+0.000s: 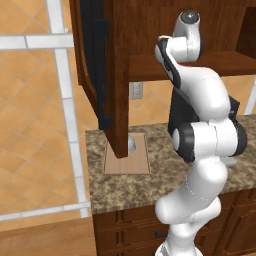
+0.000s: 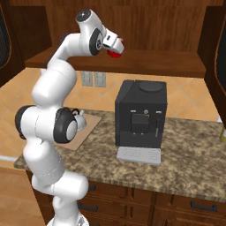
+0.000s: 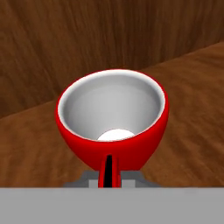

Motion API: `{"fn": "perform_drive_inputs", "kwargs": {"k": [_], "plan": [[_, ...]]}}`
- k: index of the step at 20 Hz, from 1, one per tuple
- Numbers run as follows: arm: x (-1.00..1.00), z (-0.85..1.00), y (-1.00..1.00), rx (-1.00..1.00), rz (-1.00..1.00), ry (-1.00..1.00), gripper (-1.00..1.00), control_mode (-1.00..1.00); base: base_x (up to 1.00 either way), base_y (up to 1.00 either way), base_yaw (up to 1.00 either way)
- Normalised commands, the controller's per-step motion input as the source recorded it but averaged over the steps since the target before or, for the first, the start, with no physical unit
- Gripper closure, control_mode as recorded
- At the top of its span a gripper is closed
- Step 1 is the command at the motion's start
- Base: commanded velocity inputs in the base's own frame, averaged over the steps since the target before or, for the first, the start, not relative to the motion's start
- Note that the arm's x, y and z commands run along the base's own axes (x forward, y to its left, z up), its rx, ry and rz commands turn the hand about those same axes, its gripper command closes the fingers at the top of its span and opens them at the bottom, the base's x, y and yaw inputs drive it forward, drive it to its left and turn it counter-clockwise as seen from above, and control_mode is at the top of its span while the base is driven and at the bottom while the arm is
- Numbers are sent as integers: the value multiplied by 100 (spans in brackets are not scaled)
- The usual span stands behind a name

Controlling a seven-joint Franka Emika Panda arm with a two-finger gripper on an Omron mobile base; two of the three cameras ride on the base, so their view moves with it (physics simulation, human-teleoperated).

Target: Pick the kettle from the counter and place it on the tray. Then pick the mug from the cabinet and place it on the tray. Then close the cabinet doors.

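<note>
The red mug [image 3: 112, 114] with its white inside stands on the cabinet's [image 2: 145, 26] inner shelf [image 2: 154, 62], close in front of the hand. Its handle points toward me, and my gripper [image 3: 108, 171] is shut on that handle, one thin dark tip against each side. From the right base, the hand reaches up to the shelf and the mug [image 2: 116, 51] peeks out just past it. The silver kettle [image 2: 80, 119] sits on the tan tray [image 2: 89, 126] on the counter [image 2: 185, 154], partly behind my arm. The kettle [image 1: 132, 145] is half hidden by an open cabinet door [image 1: 95, 65].
A large black coffee machine [image 2: 141, 115] stands on the counter right of the tray. The other cabinet door [image 2: 218, 57] hangs open at the far right. Dark wooden drawers [image 2: 132, 203] run below the counter. Wall outlets [image 2: 93, 79] sit under the shelf.
</note>
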Motion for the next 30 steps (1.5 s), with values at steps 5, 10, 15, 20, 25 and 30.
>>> {"fn": "perform_drive_inputs", "kwargs": {"k": [5, 10, 15, 20, 25, 30], "plan": [[-54, -1, 0, 0, 0, -24, 100, -100, 0, 0, 0], [-100, 3, 0, -1, 2, -19, 100, -100, 0, 0, 0], [-100, 2, 0, -5, 17, 0, 100, -100, 0, 0, 0], [-96, 18, 6, -13, 34, 2, 100, -100, 0, 0, 0], [-33, 8, 34, -15, 52, 11, 100, -100, 0, 0, 0], [-5, -8, 40, -8, 70, 12, 100, -100, 0, 0, 0]]}}
